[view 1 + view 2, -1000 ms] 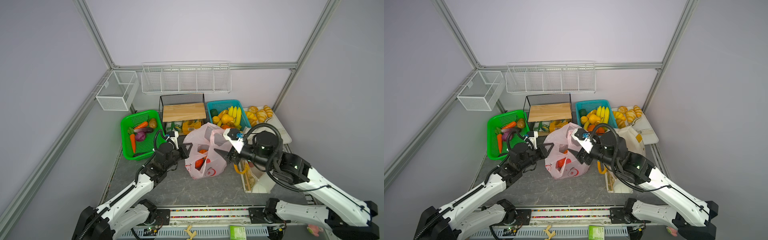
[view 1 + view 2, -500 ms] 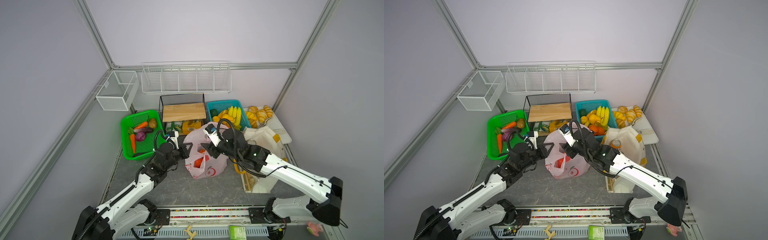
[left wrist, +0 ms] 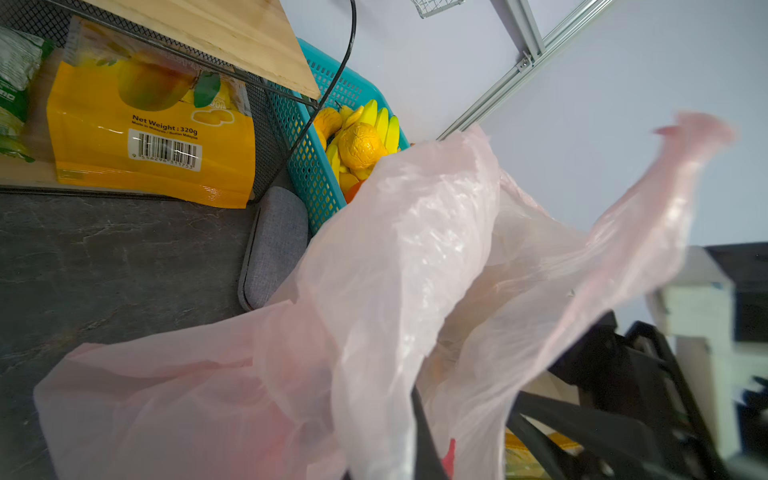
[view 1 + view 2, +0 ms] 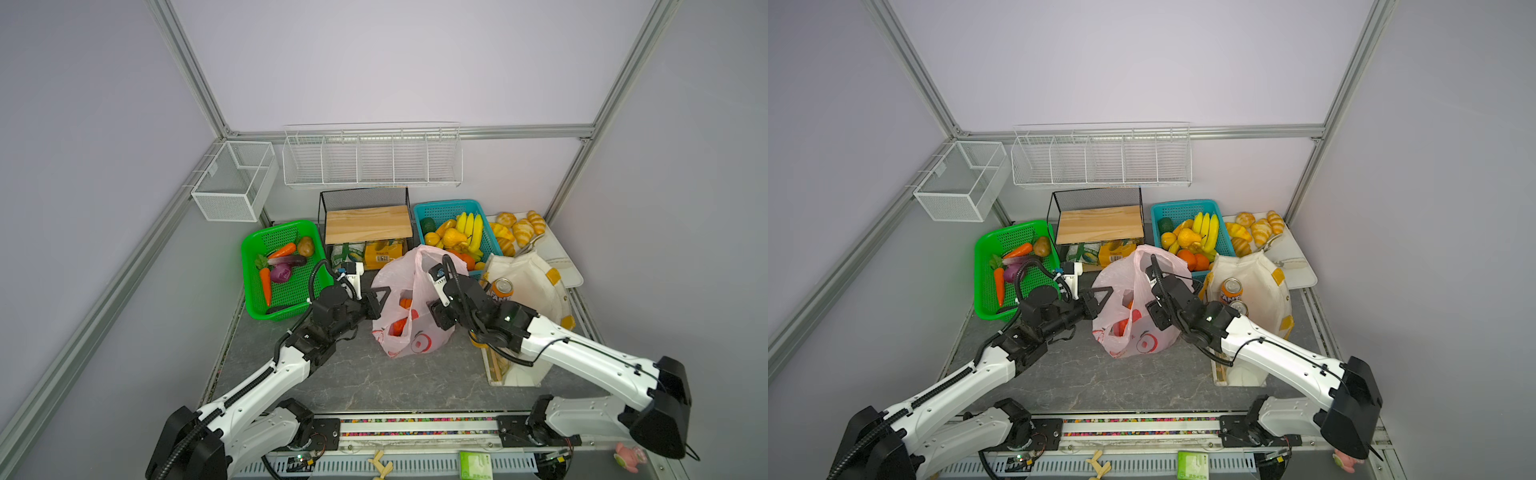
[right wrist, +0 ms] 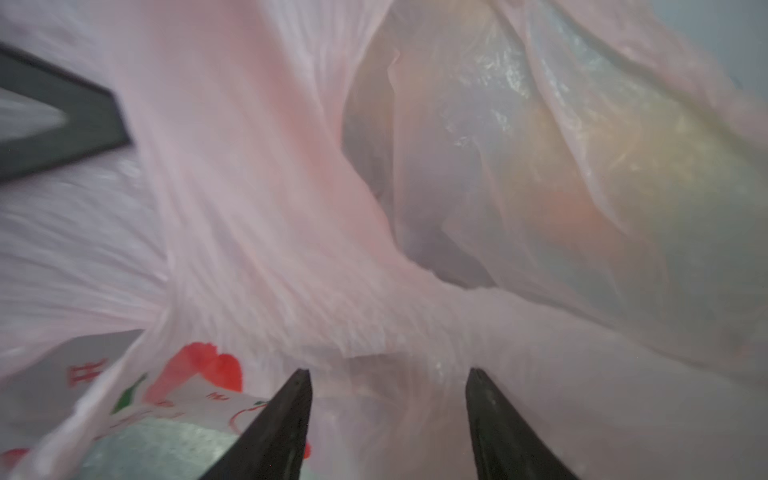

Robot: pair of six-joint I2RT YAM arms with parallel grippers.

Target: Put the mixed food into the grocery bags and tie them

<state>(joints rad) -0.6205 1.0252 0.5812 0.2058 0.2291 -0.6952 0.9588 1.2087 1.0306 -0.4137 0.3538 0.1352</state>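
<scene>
Plastic first: the pink bag (image 4: 409,328) is thin see-through film with red fruit prints. It's slumped in a soft crinkly lump mid-way across the dark marbled table (image 4: 374,382), with orange and red blobs showing through. On its left rim the left gripper (image 4: 376,301) is pinched tight on the film. Over on the other side, the right gripper (image 5: 388,395) has its pointy black fingers (image 5: 291,419) spread wide. Film is bunched right at the tips, nothing clamped, and I can't tell if it touches. Just right of the bag sits the floppy cream canvas tote (image 4: 536,282), with an orange Fanta can (image 4: 500,289) upright inside.
</scene>
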